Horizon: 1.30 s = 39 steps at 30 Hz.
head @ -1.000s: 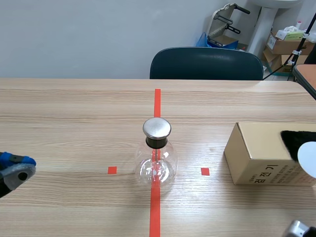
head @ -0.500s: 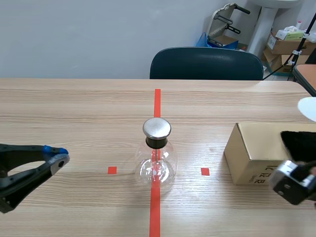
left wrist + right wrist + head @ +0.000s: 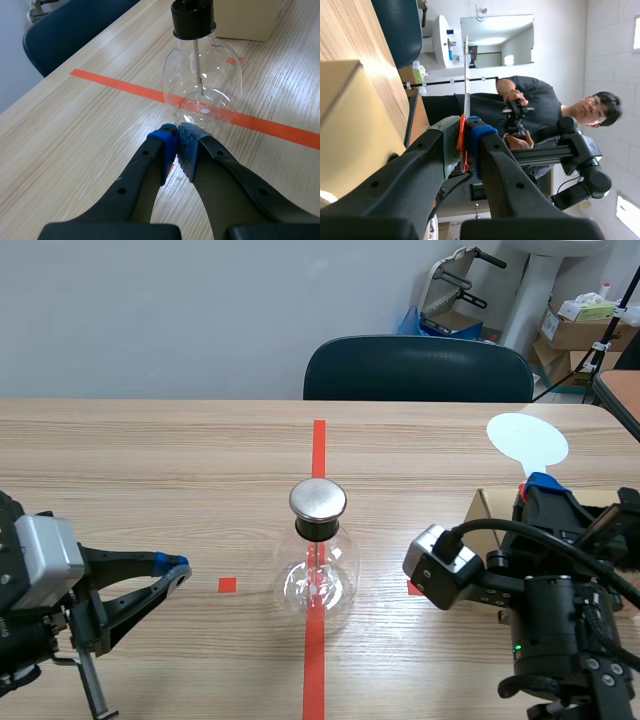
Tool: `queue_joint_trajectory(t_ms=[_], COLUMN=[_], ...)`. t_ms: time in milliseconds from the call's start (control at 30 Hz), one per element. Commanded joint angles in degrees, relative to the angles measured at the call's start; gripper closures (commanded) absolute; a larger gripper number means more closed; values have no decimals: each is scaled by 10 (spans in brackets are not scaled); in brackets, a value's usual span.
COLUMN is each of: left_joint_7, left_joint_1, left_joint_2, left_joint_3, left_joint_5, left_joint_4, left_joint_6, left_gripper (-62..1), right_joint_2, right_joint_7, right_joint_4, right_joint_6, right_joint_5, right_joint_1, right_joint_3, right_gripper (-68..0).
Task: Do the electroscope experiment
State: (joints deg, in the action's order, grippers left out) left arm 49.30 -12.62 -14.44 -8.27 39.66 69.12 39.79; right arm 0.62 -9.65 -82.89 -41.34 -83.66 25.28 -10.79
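The left gripper hangs low over the table, its two pads pressed together with nothing between them. Just ahead of its tips stands the glass flask, upright on the red tape line, with a black stopper and a round metal cap on top. Gripper and glass are near but apart. On the far side of the flask from it, the right gripper is held up off the table. It pinches the thin white handle of a white disc, which stands up above its fingertips. Behind and below that arm lies a cardboard box.

The step in hand looks to be carrying the disc across to the metal cap. To do it well, the right arm should grip the handle alone, so the face of the disc brushes nothing on the way. It should come at the cap from above, not from the side, since a sideways knock could tip the flask. Near the cap it should slow down and turn the flat face toward the metal. The left gripper does best well off the glass.
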Motion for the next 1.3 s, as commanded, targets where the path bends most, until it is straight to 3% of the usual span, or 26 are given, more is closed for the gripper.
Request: queue_joint_trajectory(t_ms=[0, 100, 233, 433, 667, 967, 1067, 1267], left_joint_7=[16, 38, 54, 53, 49, 47, 49, 49], left_joint_1=[9, 28, 47, 52, 52, 52, 52, 50], left_joint_2=[7, 21, 35, 53, 71, 73, 75, 71], left_joint_3=[0, 0, 0, 0, 0, 0, 0, 20], left_joint_5=[12, 59, 110, 143, 159, 159, 159, 153], left_joint_4=[-2, -35, -78, -116, -134, -137, -137, -144], left_joint_6=[1, 1, 1, 1, -3, -17, -35, -37], left_gripper=[-41, -41, -41, -41, -41, -41, -41, -40], right_joint_2=[3, 4, 10, 28, 50, 50, 58, 81], right_joint_7=[-9, -28, -38, -42, -38, -5, -5, -17], right_joint_4=[-3, -3, -3, -3, -4, -16, -22, -23], right_joint_6=[-5, 19, 29, 40, 46, 43, 43, 48], right_joint_5=[0, 0, 0, 0, 0, 0, 0, 0], right_joint_1=[-12, -14, -15, -15, -15, -15, -16, -22], right_joint_3=[-7, -33, -61, -99, -133, -122, -120, -135], right_gripper=[-9, -9, -9, -9, -9, -9, -8, -9])
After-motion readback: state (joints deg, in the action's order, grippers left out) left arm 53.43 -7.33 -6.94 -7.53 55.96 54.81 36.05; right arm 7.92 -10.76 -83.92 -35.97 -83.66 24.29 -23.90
